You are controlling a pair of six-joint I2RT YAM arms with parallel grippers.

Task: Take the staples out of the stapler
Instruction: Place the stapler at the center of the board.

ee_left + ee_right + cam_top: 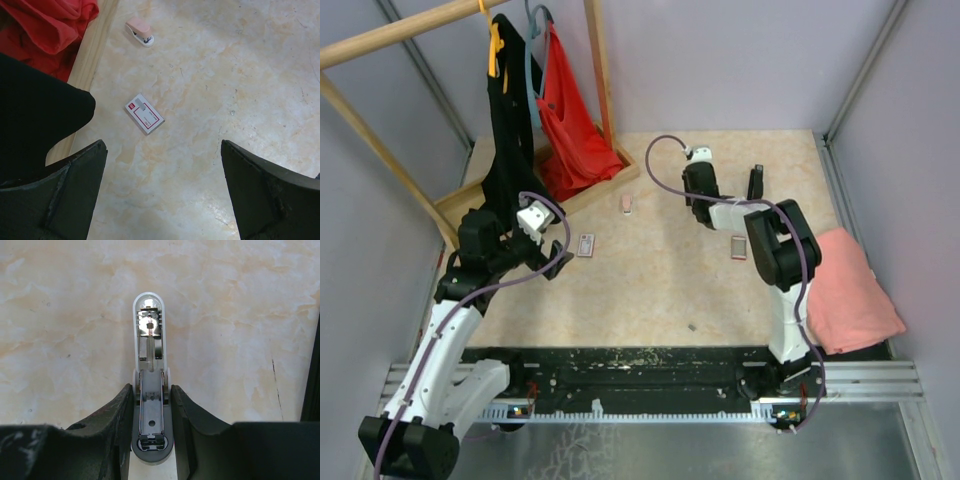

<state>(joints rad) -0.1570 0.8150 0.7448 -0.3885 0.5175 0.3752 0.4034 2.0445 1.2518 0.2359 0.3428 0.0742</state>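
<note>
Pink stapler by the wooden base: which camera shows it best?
Left wrist view: the pink stapler is close, its white base visible. Top external view shows only a small pink spot. Right wrist view does not show it.

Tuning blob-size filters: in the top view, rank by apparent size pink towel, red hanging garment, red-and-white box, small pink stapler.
1. Red hanging garment and pink towel: about alike; garment hangs nearer the camera, so unranked.
2. Red-and-white box.
3. Small pink stapler, slightly smaller.
</note>
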